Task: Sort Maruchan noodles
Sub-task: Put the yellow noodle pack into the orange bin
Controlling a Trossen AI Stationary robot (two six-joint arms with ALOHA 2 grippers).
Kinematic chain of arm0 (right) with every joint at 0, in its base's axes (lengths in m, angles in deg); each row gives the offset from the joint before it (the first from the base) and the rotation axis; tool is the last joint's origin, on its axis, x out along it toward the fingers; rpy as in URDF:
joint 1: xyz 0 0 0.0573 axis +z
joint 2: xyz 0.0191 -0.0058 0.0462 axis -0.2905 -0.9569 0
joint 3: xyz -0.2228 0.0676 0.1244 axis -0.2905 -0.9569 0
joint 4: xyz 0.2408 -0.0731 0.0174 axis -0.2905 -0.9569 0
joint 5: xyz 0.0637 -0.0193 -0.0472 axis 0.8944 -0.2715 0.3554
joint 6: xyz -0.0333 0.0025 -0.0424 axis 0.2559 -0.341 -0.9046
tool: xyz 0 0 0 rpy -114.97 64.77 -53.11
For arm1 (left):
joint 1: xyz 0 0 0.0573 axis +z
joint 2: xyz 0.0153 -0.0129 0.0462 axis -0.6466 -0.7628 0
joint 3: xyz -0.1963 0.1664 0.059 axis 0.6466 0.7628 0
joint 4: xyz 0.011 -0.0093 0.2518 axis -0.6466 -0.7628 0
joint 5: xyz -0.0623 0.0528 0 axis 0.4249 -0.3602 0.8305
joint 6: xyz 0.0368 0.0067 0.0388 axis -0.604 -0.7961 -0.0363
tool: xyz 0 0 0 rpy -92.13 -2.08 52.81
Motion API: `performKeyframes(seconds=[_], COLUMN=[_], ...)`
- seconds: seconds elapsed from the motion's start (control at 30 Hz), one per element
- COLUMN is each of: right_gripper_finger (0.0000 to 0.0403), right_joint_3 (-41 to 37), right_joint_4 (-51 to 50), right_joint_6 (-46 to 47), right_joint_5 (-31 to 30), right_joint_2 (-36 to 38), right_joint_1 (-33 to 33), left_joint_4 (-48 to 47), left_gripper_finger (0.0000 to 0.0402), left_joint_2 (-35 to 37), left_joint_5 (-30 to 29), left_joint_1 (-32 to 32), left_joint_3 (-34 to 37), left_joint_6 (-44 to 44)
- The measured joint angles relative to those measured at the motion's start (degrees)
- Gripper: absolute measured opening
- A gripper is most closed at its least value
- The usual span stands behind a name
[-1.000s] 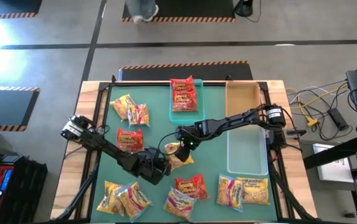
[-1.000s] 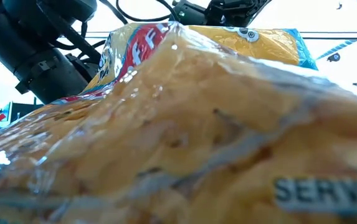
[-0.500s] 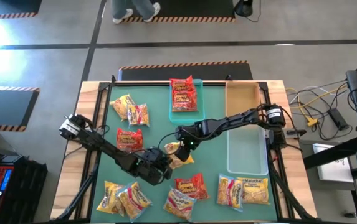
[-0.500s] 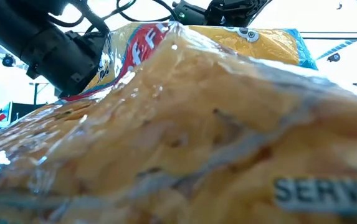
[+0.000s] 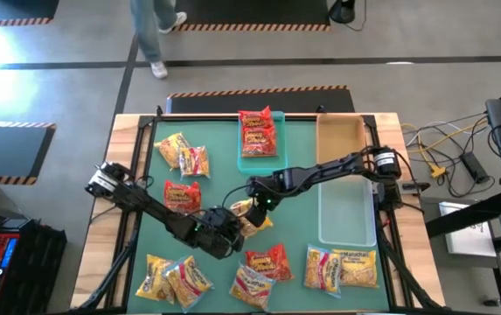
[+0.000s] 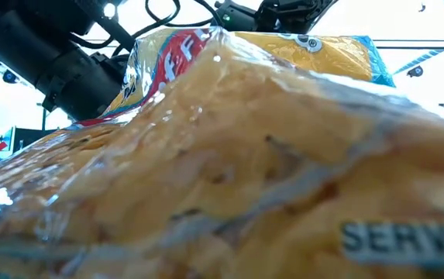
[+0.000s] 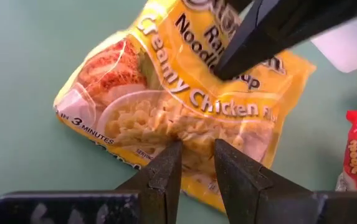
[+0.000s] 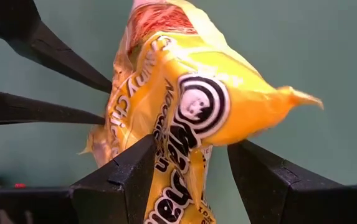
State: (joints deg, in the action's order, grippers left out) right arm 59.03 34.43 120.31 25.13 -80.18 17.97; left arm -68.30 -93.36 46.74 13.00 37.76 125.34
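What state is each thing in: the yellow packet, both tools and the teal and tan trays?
yellow packet: crumpled, gripped by the left tool
right tool: part open around the yellow packet
left tool: shut on the yellow packet's edge
teal tray: holds red packets
tan tray: empty

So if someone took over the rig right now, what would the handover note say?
Both grippers sit mid-table on one yellow Creamy Chicken packet. Right gripper: jaws around its top end. Left gripper: jaws nearly shut, pinching its lower edge.
Done: red packets lie in the teal tray.
Left: the tan tray is empty; loose packets lie scattered on the green mat, mostly along the near edge.
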Motion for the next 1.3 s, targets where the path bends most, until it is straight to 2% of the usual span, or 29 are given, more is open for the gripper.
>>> performKeyframes(seconds=[0.17,0.5,0.77,1.13,1.3], right_gripper_finger=[0.0192,0.0192,0.0192,0.0192,0.0192], right_joint_3=[0.37,1.16,1.16,-1.15,-5.77], right_joint_4=[-1.22,-6.18,-15.28,-8.77,0.20], right_joint_6=[-0.11,-1.44,-2.92,-5.47,-4.22], right_joint_5=[1.42,1.48,-0.21,0.34,5.74], right_joint_2=[1.08,3.56,4.05,4.09,4.09], right_joint_1=[-0.03,-0.98,-1.11,-2.13,-3.13], left_joint_4=[-0.82,1.68,2.08,2.05,2.05], left_gripper_finger=[0.0078,0.0078,0.0078,0.0078,0.0078], left_joint_2=[-1.20,-4.95,-5.00,-5.00,-5.00], left_joint_5=[2.66,1.43,1.70,1.96,1.94], left_joint_1=[-0.02,0.06,0.11,0.13,0.13], left_joint_3=[0.07,0.02,0.04,0.08,0.11], left_joint_6=[0.12,3.92,3.89,3.65,3.63])
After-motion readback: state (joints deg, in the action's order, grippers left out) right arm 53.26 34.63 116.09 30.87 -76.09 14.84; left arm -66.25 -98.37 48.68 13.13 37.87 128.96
